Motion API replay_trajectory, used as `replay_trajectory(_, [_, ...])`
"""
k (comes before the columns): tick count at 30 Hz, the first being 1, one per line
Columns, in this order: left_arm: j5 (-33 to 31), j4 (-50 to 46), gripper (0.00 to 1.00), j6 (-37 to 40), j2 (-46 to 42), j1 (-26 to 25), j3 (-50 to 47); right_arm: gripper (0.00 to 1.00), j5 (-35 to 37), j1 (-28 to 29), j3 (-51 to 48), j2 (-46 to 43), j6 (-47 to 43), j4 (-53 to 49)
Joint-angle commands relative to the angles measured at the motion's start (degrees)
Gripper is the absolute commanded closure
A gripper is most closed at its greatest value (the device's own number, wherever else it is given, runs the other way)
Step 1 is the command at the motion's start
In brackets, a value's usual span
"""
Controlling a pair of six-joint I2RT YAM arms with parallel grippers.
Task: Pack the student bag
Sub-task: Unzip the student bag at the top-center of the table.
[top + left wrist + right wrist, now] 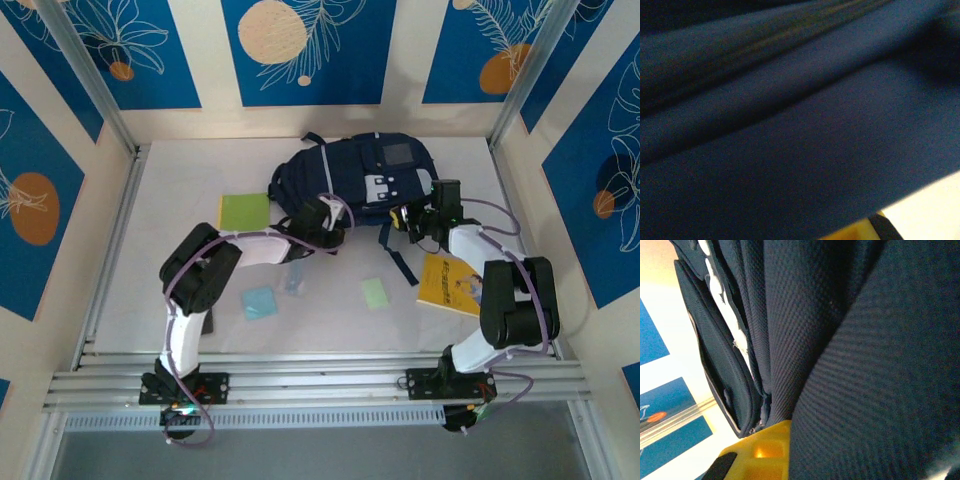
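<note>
The student bag (pixel 360 172), dark navy with a pale grey front patch, lies at the back middle of the table. My left gripper (pixel 326 220) is at its front left edge, shut on a fold of the navy fabric (pixel 790 150). That fabric covers the jaws in the left wrist view, and a bit of a yellow finger (pixel 860 233) shows beneath it. My right gripper (pixel 414 222) is at the bag's front right edge, shut on the bag fabric (pixel 865 390), which hides most of its yellow finger (pixel 762 452).
A green notebook (pixel 245 211) lies left of the bag and a yellow book (pixel 450 283) lies under my right arm. A light blue pad (pixel 259 302), a clear small item (pixel 293 280) and a pale green note (pixel 376 292) lie on the near table. Bag straps (pixel 398 258) trail forward.
</note>
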Motion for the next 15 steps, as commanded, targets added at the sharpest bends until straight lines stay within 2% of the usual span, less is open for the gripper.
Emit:
replay_trajectory(1, [0.9, -8.6, 1.0, 1.7, -4.0, 4.9, -1.5, 1.0, -4.2, -2.5, 4.1, 1.6, -5.6, -0.8])
replay_trajectory(6, [1.0, -14.4, 1.0, 4.1, -6.9, 6.6, -0.1, 1.0, -4.3, -4.6, 8.4, 4.8, -10.8, -3.7])
replay_trajectory(9, [5.6, -19.4, 1.0, 4.1, -8.1, 6.3, 3.2, 1.0, -3.4, -5.9, 12.3, 7.7, -14.2, -5.3])
replay_trajectory(13, [9.2, -24.6, 1.0, 3.1, -9.5, 3.4, 8.2, 0.98, -7.6, -6.7, 19.1, 12.1, -16.6, -9.0])
replay_trajectory(14, [9.6, -25.7, 1.0, 2.2, -9.6, 2.8, 9.5, 0.88, -8.5, -6.6, 20.1, 12.2, -17.2, -10.2])
replay_trajectory(15, [10.1, -26.1, 1.0, 1.2, -9.6, 2.3, 10.5, 0.73, -9.1, -6.5, 20.4, 11.9, -17.6, -11.3])
